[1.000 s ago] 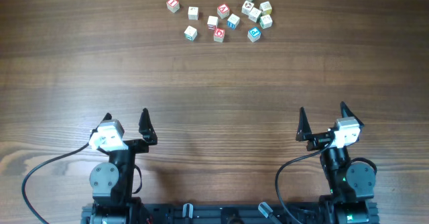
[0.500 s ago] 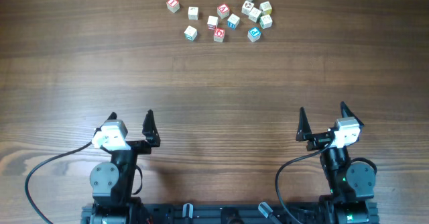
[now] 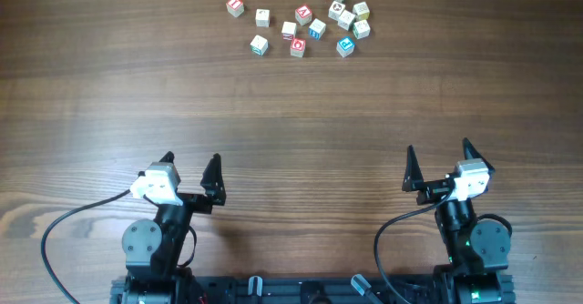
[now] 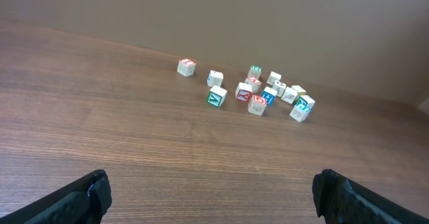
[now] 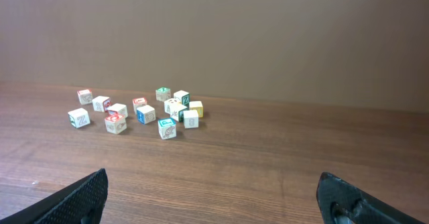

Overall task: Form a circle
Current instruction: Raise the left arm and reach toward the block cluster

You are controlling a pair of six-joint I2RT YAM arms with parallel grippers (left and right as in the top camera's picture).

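Several small pale wooden letter cubes [image 3: 301, 17] with coloured faces lie in a loose, irregular scatter at the far middle of the table. At the scatter's right end a few cubes touch in a tight cluster [image 3: 350, 16], also seen as a cluster [image 4: 288, 93] in the left wrist view and a cluster [image 5: 179, 106] in the right wrist view. My left gripper [image 3: 190, 163] stands open near the front edge, far from the cubes. My right gripper [image 3: 438, 149] is open too, at the front right. Nothing lies between the jaws of the left gripper [image 4: 211, 194] or the right gripper [image 5: 213, 190].
The wooden table [image 3: 291, 104] stretches between the grippers and the cubes. A plain wall [image 5: 268, 36] rises behind the far edge. Both arm bases and black cables [image 3: 55, 236] sit along the front edge.
My left gripper has shifted to the right, still open. The right arm and the cubes have not moved.
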